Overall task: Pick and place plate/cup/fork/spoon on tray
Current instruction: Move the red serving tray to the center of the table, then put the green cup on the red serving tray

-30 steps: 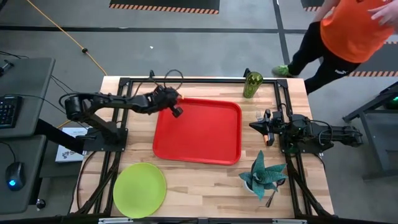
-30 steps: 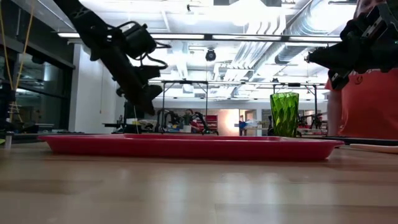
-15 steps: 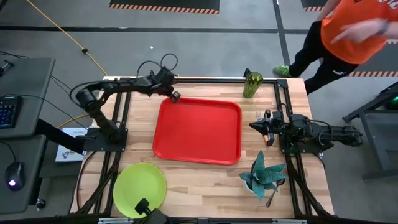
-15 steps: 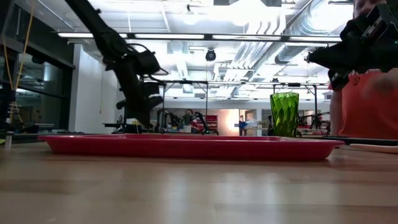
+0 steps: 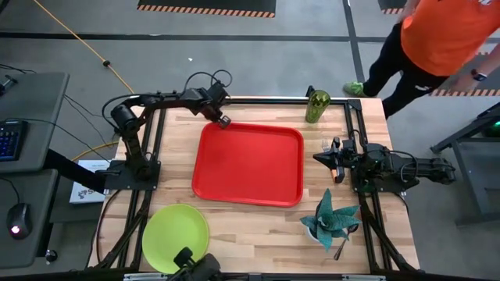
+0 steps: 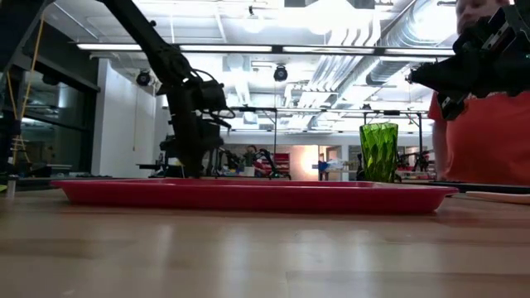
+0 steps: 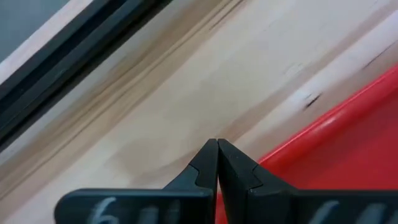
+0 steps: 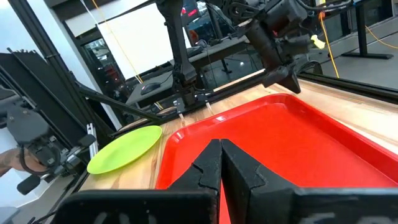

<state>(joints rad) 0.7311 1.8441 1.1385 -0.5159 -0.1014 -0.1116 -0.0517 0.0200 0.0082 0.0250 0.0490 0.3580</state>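
Note:
The red tray (image 5: 248, 164) lies at the table's middle; it also shows in the low view (image 6: 248, 194). The lime-green plate (image 5: 176, 238) lies flat near the front left. The green cup (image 5: 317, 105) stands upright by the far edge, right of the tray. The fork's silver tines (image 5: 326, 144) lie right of the tray, its handle partly under my right arm. The dark spoon (image 5: 341, 250) lies by the teal plant. My left gripper (image 5: 223, 121) is shut and empty at the tray's far-left corner. My right gripper (image 5: 317, 158) is shut and empty just right of the tray.
A teal spiky plant (image 5: 332, 218) stands near the front right. A person in an orange shirt (image 5: 437, 39) stands beyond the far right corner. A hand with a dark device (image 8: 37, 155) is at the near edge by the plate (image 8: 124, 149).
My left gripper has gone toward the table's far edge, from over the tray's far-left part to its far-left corner, still shut, while its arm has swung the same way. A dark device has come in at the near edge beside the plate.

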